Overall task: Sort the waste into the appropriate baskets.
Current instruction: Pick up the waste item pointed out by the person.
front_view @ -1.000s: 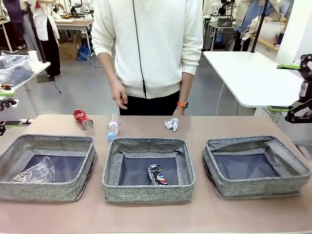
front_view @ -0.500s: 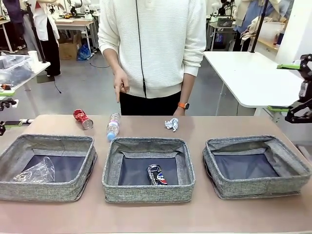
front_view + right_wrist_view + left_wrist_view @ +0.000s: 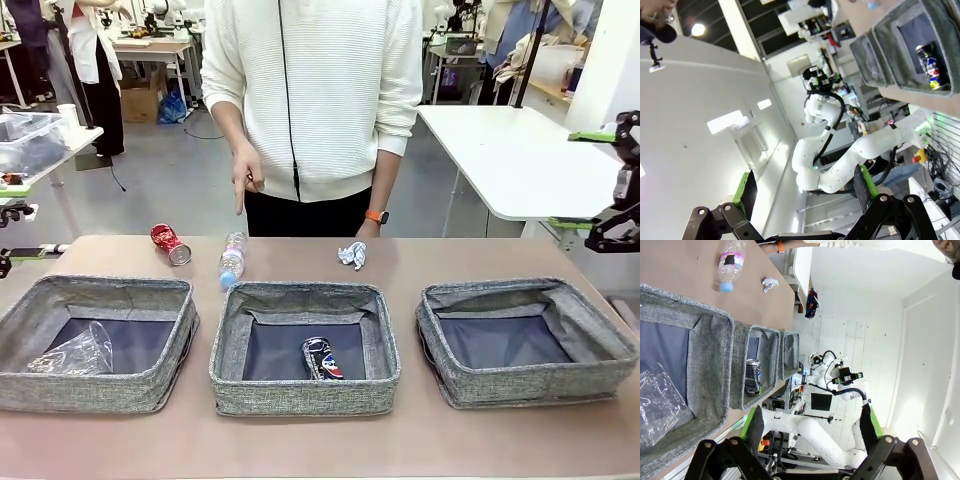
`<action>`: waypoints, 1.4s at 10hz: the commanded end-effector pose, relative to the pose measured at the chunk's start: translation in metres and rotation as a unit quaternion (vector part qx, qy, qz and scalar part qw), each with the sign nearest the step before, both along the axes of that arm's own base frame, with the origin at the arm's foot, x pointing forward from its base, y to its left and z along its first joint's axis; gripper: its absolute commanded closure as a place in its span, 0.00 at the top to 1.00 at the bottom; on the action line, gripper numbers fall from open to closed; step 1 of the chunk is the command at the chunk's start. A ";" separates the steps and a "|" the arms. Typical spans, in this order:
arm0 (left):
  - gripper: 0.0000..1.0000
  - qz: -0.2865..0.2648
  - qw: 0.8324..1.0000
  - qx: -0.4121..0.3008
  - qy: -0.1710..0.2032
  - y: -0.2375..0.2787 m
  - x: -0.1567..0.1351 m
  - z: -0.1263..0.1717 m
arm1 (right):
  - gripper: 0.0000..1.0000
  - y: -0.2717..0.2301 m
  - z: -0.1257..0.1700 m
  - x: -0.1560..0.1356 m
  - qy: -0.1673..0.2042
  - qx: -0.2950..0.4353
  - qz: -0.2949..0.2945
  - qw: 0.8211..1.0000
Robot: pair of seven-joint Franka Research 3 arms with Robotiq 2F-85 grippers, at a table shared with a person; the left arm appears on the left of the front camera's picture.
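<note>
1. My left gripper [image 3: 810,416] has its green-padded fingers spread wide with nothing between them. It hangs off the table's left end.
2. My right gripper [image 3: 804,186] is just as wide apart and holds nothing. It sits off the right end of the table, above the level of the baskets.
3. The dark blue-silver can [image 3: 322,358] lies on the lining of the middle basket [image 3: 300,396].
4. The clear plastic bag [image 3: 72,352] lies crumpled in the left basket [image 3: 100,390], in its near left corner.
5. I see only bare dark lining in the right basket [image 3: 530,386].
6. Three pieces lie on the table [image 3: 300,440] beyond the baskets:
   - The crushed red can [image 3: 170,243] is behind the left basket.
   - The clear plastic bottle [image 3: 232,259] lies cap towards me, just beyond the middle basket's far left corner.
   - The crumpled white paper wad [image 3: 352,255] is behind that basket's far right corner.
7. A person in a white sweater stands at the far edge. One hand [image 3: 247,180] points down with its index finger above the table, over the bottle's end. The other wrist, with an orange band [image 3: 375,215], is down by the edge near the paper wad.
</note>
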State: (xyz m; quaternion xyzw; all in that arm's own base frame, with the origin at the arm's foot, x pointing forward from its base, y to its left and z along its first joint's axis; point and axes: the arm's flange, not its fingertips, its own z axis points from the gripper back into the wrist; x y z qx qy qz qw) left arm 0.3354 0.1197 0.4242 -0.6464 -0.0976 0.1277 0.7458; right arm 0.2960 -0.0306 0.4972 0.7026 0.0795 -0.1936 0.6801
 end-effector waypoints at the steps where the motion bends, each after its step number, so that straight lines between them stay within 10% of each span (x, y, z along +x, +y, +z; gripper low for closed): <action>1: 1.00 0.001 1.000 0.003 -0.006 -0.001 0.000 0.001 | 1.00 0.002 0.002 -0.002 -0.009 0.006 0.000 1.000; 4: 1.00 -0.002 0.999 0.045 -0.004 -0.006 0.000 0.004 | 1.00 0.002 0.002 -0.002 -0.009 0.006 0.000 1.000; 6: 1.00 -0.010 0.964 0.258 -0.055 -0.078 0.024 0.038 | 1.00 0.002 0.002 -0.002 -0.009 0.006 0.000 1.000; 8: 1.00 -0.024 0.877 0.460 -0.134 -0.172 0.044 0.053 | 1.00 0.002 0.002 -0.002 -0.009 0.006 0.000 1.000; 10: 1.00 -0.014 0.743 0.644 -0.183 -0.244 0.059 0.032 | 1.00 0.002 0.002 -0.002 -0.009 0.006 0.000 1.000; 11: 1.00 -0.011 0.722 0.672 -0.166 -0.264 0.061 0.019 | 1.00 0.002 0.002 -0.002 -0.009 0.006 0.000 1.000; 12: 1.00 -0.008 0.771 0.620 -0.143 -0.263 0.061 0.014 | 1.00 0.002 0.002 -0.002 -0.009 0.006 0.000 1.000; 13: 1.00 -0.061 0.836 0.507 -0.203 -0.271 0.040 0.047 | 1.00 0.002 0.002 -0.002 -0.009 0.006 0.000 1.000; 14: 1.00 -0.061 0.836 0.507 -0.203 -0.271 0.040 0.047 | 1.00 0.002 0.002 -0.002 -0.009 0.006 0.000 1.000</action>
